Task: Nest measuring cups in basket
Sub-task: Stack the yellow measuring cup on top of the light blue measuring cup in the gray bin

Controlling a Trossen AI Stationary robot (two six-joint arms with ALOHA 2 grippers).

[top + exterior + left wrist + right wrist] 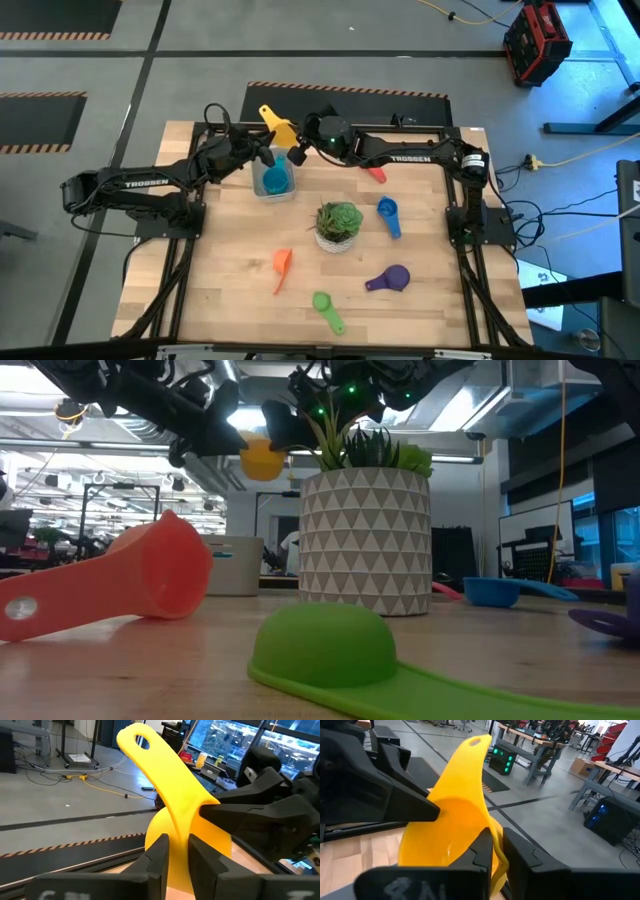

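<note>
A yellow measuring cup (279, 128) hangs in the air near the table's far edge, just beyond the basket (273, 183). A light blue cup (275, 180) lies in that basket. My left gripper (267, 154) comes at the yellow cup from the left and my right gripper (298, 148) from the right. The right is shut on it; the left is not yet closed. Red (376, 173), blue (388, 214), orange (282, 268), green (327, 309) and purple (390, 279) cups lie loose on the tabletop. My left gripper (176, 856) has the yellow cup between its two fingers where the handle runs into the bowl (176, 827). The fingers lie level, coming from the table's left. The cup is clear of the table, its handle (145, 750) slanting upward. My right gripper (496, 851) grips the bowl's rim (494, 834) on the side away from the left gripper. One finger (481, 851) stands against the inside of the bowl and the other outside. The fingers come nearly level from the table's right.
A white patterned pot with a green plant (338, 225) stands mid-table, between the loose cups. In the low view it rises behind the green cup (320, 645) and the orange cup (150, 580). Bare wood lies at the near left.
</note>
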